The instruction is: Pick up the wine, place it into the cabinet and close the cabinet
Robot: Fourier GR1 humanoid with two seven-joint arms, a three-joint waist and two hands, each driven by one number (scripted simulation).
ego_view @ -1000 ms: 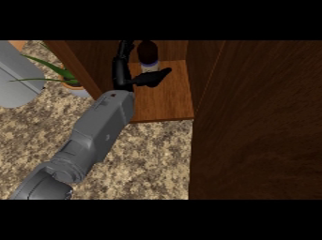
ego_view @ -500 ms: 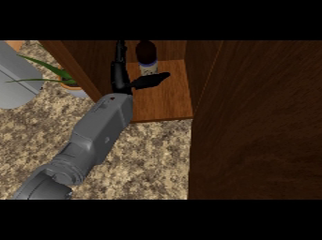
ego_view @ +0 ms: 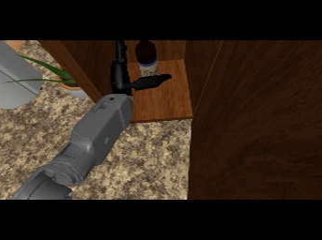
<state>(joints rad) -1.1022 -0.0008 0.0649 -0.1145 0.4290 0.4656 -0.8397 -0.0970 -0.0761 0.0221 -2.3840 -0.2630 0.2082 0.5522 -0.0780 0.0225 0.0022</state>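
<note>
Your left hand (ego_view: 130, 79) was spread apart, the wine (ego_view: 147, 58) standing just beyond its thumb. Withdrawing carelessly could have toppled it inside the cabinet (ego_view: 170, 101).

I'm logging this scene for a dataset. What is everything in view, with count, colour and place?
wine bottle: one, dark with a pale label, standing on the cabinet shelf at the back, top centre.
cabinet: one, brown wood, open; its shelf shows at top centre.
cabinet door: one, dark brown wood, filling the right side.
plant: one, green leaves in a pale pot, on the counter left of the cabinet.
grey object: one, pale grey, upper left; I cannot tell what it is.
counter: one, speckled beige and brown stone, across the lower left.
hand: one, black, fingers straight, thumb pointing right, just left of the bottle; which hand is unclear.
forearm: one, grey, rising from the lower left.
</note>
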